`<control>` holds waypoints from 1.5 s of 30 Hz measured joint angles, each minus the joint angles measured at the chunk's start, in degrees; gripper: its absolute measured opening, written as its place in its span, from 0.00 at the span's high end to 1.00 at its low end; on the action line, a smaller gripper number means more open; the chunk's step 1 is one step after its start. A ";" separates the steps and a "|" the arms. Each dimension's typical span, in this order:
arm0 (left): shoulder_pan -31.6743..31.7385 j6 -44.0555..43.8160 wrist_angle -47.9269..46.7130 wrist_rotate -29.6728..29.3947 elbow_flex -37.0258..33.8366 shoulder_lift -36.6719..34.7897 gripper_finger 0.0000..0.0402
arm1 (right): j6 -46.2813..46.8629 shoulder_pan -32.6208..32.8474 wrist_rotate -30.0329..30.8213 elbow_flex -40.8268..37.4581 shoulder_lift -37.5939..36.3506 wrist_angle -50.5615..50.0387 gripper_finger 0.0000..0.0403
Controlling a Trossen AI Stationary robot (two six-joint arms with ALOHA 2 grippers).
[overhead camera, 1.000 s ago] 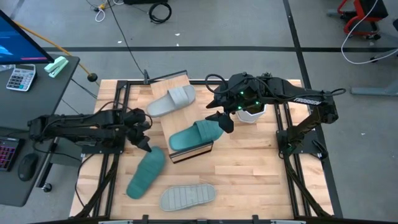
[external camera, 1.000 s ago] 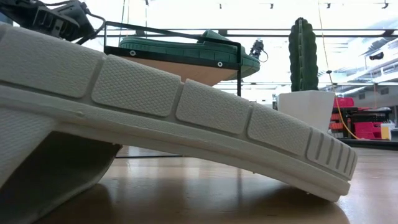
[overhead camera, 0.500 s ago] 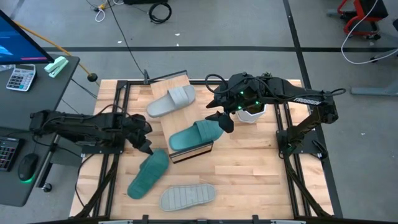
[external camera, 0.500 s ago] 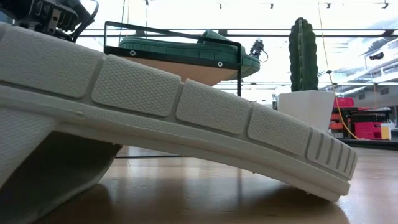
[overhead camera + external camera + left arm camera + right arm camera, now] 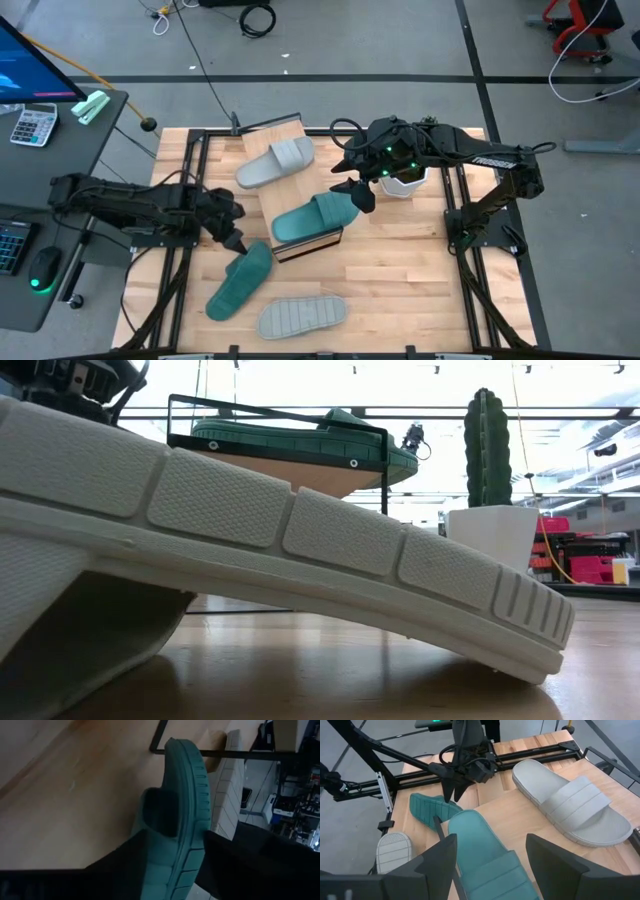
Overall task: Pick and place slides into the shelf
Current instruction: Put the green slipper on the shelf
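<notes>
The shelf (image 5: pixel 290 195) lies slanted across the middle of the slatted table (image 5: pixel 400 280). On it rest a pale grey slide (image 5: pixel 275 162) at the far end and a teal slide (image 5: pixel 315 218) at the near end. A second teal slide (image 5: pixel 238 280) lies on the table just beside the shelf's near corner, and a second grey slide (image 5: pixel 301 316) lies sole-up near the front edge.

The left gripper (image 5: pixel 236 244) is at the strap end of the table's teal slide; its fingers straddle the sole in the left wrist view, spread, whether pressing cannot be told. The right gripper (image 5: pixel 358 193) hovers at the shelved teal slide's toe, fingers spread, holding nothing.
</notes>
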 joint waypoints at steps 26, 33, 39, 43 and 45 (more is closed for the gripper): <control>-5.82 -1.97 6.48 -5.40 0.00 0.49 0.43 | 0.44 0.00 -0.01 0.00 0.02 0.51 0.39; -8.40 -2.96 7.17 -10.10 0.00 3.32 0.43 | 0.17 0.00 0.00 0.00 0.02 1.12 0.39; -9.89 -2.87 11.75 -10.27 0.09 6.73 0.48 | 0.13 0.00 0.22 0.00 0.02 1.14 0.39; -10.14 -2.88 12.85 -10.13 0.09 8.04 0.62 | 0.04 0.00 0.59 0.00 0.02 1.13 0.39; -10.12 -2.89 12.83 -10.13 0.09 8.29 0.71 | -0.03 -0.02 0.60 0.00 0.02 1.16 0.39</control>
